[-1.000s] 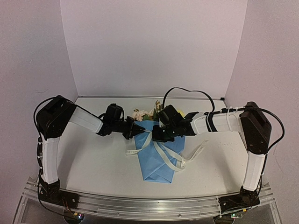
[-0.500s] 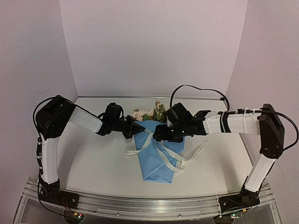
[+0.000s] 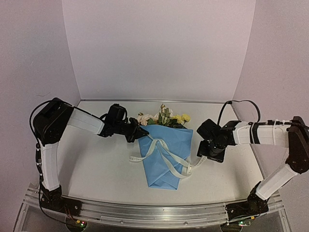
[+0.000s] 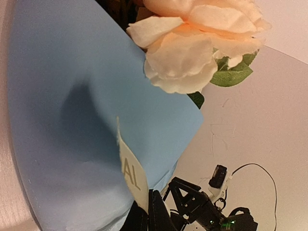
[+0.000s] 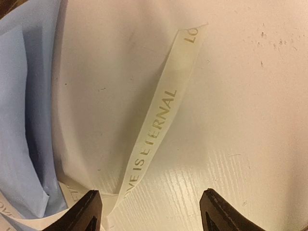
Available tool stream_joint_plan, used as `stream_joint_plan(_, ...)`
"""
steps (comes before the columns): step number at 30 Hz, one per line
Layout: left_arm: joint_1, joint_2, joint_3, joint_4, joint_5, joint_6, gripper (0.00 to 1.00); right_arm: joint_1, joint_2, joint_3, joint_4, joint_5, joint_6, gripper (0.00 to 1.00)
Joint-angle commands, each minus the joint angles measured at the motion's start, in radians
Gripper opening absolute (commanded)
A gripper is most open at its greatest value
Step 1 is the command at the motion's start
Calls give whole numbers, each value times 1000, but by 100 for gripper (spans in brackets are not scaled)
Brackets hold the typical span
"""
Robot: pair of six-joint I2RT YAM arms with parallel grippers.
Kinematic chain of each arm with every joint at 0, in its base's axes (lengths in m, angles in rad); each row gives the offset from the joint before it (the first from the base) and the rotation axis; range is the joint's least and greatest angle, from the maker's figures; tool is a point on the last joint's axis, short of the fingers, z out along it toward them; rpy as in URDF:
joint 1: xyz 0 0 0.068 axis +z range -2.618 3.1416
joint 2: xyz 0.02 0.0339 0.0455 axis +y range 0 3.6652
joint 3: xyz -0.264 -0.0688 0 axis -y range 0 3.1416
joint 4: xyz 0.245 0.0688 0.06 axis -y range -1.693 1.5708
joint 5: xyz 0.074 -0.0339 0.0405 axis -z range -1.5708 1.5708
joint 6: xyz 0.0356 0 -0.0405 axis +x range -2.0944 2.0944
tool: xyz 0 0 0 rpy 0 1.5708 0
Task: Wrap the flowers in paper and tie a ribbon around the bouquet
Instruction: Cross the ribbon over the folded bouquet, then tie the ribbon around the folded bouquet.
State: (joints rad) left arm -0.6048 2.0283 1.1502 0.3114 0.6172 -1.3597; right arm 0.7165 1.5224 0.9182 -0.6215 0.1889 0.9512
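The bouquet lies mid-table: pink, cream and yellow flowers point(image 3: 164, 117) stick out of a light-blue paper point(image 3: 166, 154) cone pointing toward the arms. An off-white lettered ribbon point(image 3: 161, 152) crosses the cone, its ends trailing off both sides. My left gripper point(image 3: 136, 134) sits at the cone's upper left corner, shut on the ribbon point(image 4: 131, 173), with the paper point(image 4: 72, 120) and a pale bloom point(image 4: 192, 48) just beyond. My right gripper point(image 3: 208, 153) hovers open right of the cone, over the ribbon's loose end point(image 5: 161, 115); its fingers point(image 5: 82, 211) touch nothing.
The white table point(image 3: 96, 164) is walled at the back and both sides. The right arm's black cable point(image 3: 239, 104) loops above its forearm. The cone's blue edge point(image 5: 24, 120) fills the left of the right wrist view.
My right gripper has opened, let go at the cone's top and swung right and down to the ribbon's loose end. The left gripper has closed fully on the ribbon, staying nearly in place.
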Motion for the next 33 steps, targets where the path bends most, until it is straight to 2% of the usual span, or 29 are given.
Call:
stream_joint_plan(1, 5, -58, 51, -44, 12, 69, 0, -12, 64, 68, -54, 50, 72, 72)
stream_joint_plan(7, 5, -64, 51, -51, 15, 79, 0, -17, 176, 117, -59, 29, 119, 67)
stream_joint_plan(16, 5, -68, 64, -63, 26, 111, 0, -17, 271, 122, -43, 16, 158, 54)
stream_joint_plan(18, 4, -69, 68, -66, 37, 119, 0, -17, 280, 115, -29, 12, 167, 47)
stream_joint_plan(21, 1, -74, 83, -83, 52, 145, 0, -19, 273, 99, -23, 17, 180, 30)
stream_joint_plan(25, -9, -61, 155, -177, 96, 234, 0, -36, 199, 88, -28, 45, 169, 0)
stream_joint_plan(29, -30, -25, 253, -291, 139, 341, 0, -64, 112, 115, -62, 89, 117, 0)
stream_joint_plan(33, -58, 11, 339, -405, 155, 440, 0, -106, 89, 181, -104, 101, 63, 0)
